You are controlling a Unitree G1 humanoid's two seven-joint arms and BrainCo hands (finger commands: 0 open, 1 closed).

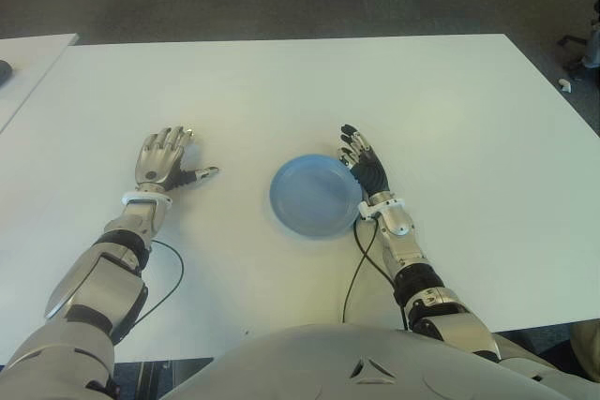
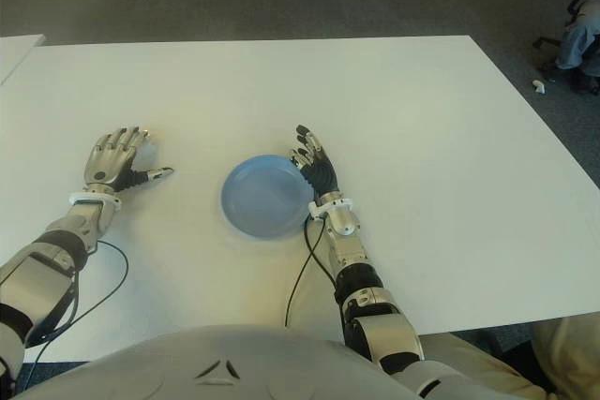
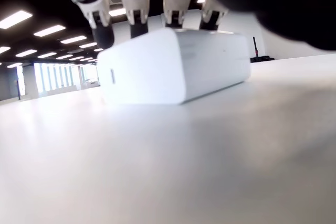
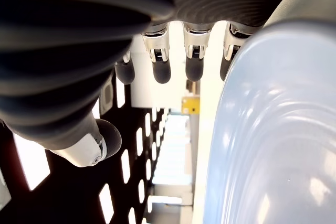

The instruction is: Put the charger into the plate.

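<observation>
Two hands flank the empty blue plate (image 1: 316, 196) at the eye view's centre: the left hand (image 1: 161, 158) at centre-left covers the charger, hiding it, while the right hand (image 1: 366, 164) lies loosely spread, holding nothing, at the plate's right rim. Seen from the left wrist, the white charger (image 3: 176, 65) lies on the table (image 3: 173, 166) under four fingertips (image 3: 134, 4) not yet clearly gripping, so fingers and thumb should probably close around its sides before any lift. Only spread fingers and the plate's edge fill the right wrist view.

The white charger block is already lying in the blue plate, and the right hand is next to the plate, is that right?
Not quite. The round blue plate is empty; the left wrist view shows the white rectangular charger on the white table under the left hand. The right hand is beside the plate.
</observation>
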